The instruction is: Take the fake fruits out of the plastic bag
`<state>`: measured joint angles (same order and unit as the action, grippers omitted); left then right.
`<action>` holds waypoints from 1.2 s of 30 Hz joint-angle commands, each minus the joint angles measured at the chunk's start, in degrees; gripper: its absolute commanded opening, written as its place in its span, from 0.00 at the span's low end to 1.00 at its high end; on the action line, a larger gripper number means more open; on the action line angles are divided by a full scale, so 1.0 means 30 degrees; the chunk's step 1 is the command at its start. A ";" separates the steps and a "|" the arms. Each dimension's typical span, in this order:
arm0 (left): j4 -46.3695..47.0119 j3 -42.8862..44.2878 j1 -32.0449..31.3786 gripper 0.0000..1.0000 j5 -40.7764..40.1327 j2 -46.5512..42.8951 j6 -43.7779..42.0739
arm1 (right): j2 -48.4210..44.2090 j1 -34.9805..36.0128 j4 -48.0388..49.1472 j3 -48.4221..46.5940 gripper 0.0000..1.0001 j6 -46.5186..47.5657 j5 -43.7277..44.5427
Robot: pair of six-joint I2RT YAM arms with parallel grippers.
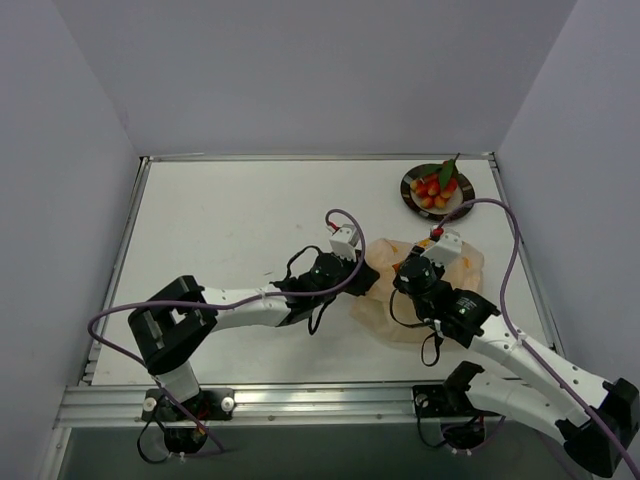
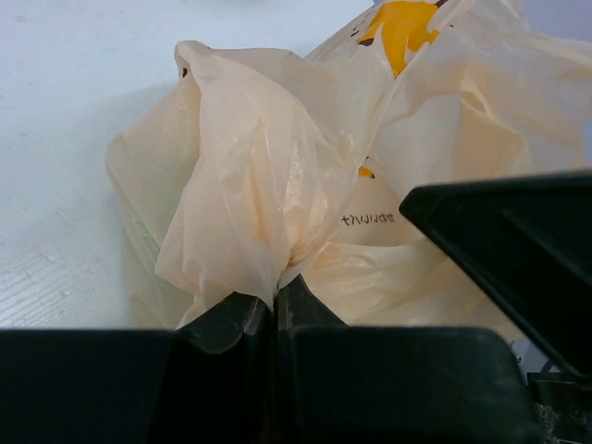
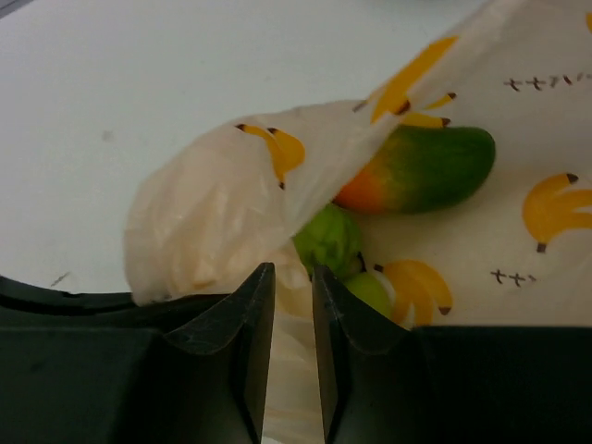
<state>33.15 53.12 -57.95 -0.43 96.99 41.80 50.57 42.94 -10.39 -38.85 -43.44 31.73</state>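
The peach plastic bag (image 1: 462,268) with banana prints lies on the table at the right. My left gripper (image 1: 366,279) is shut on a bunched fold at the bag's left edge; the left wrist view shows its jaws (image 2: 276,294) pinched on the plastic bag (image 2: 250,185). My right gripper (image 1: 406,272) sits over the bag; its jaws (image 3: 294,277) stand narrowly apart with crumpled bag plastic (image 3: 203,203) between them. Under a lifted flap lie an orange-green mango (image 3: 425,171) and two green round fruits (image 3: 328,239). The red and orange berry cluster (image 1: 436,186) lies on the plate.
The round dark-rimmed plate (image 1: 408,195) stands at the back right, near the table's right rail (image 1: 520,250). A black part of the other arm (image 2: 518,250) shows at the right of the left wrist view. White walls enclose the table.
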 commanded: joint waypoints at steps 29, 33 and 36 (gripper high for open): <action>0.2166 0.0520 0.1271 0.02 0.1900 -0.1185 0.0687 | 0.0109 -0.1692 0.4169 0.3391 0.03 -0.0127 -0.4631; 0.0674 -0.0363 0.1241 0.25 0.1052 -0.2357 0.0012 | -0.1120 0.0216 0.3845 0.4859 0.00 -0.2125 -0.3313; -0.1550 -0.0540 0.1242 0.64 0.0553 -0.3412 -0.0076 | -0.1679 0.0979 0.3787 0.5448 0.00 -0.2890 -0.2872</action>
<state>31.62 49.54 -54.61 3.66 93.69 42.35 48.07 44.25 0.64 -23.05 -46.00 19.11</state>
